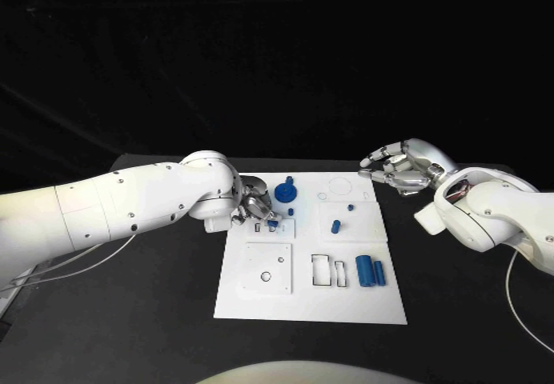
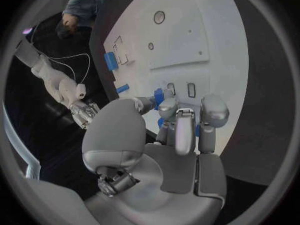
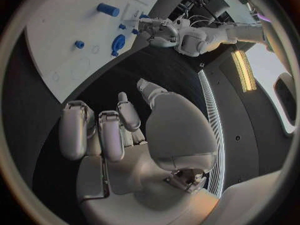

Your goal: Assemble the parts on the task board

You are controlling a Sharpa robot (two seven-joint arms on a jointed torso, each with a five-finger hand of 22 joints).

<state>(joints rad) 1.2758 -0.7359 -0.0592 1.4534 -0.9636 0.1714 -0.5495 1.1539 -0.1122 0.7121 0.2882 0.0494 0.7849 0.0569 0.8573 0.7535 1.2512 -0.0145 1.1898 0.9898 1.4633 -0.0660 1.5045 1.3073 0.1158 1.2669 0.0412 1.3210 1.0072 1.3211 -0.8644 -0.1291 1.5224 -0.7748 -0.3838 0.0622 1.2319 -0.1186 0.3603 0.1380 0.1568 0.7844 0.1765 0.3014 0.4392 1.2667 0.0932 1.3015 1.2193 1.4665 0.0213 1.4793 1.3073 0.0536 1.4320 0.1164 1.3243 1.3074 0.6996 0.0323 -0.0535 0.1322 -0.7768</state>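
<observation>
The white task board (image 1: 303,300) lies mid-table. My left hand (image 1: 256,210) is low over its upper left corner and pinches a small blue part (image 1: 271,225) just above two small slots (image 2: 172,88); the blue part (image 2: 159,96) shows between the fingertips. A blue disc (image 1: 285,193) sits just behind that hand. A blue peg (image 1: 335,226) stands mid-board. Two blue cylinders (image 1: 370,271) lie side by side at the right. My right hand (image 1: 400,166) hovers off the board's back right corner, fingers loosely bent and apart, holding nothing.
Rectangular outlines (image 1: 331,272) and a panel with a round hole (image 1: 266,276) mark the board's near half. Smaller blue pegs (image 1: 350,208) stand near the far edge. From the right wrist, the board (image 3: 62,60) and disc (image 3: 117,41) lie beyond my right hand (image 3: 119,130).
</observation>
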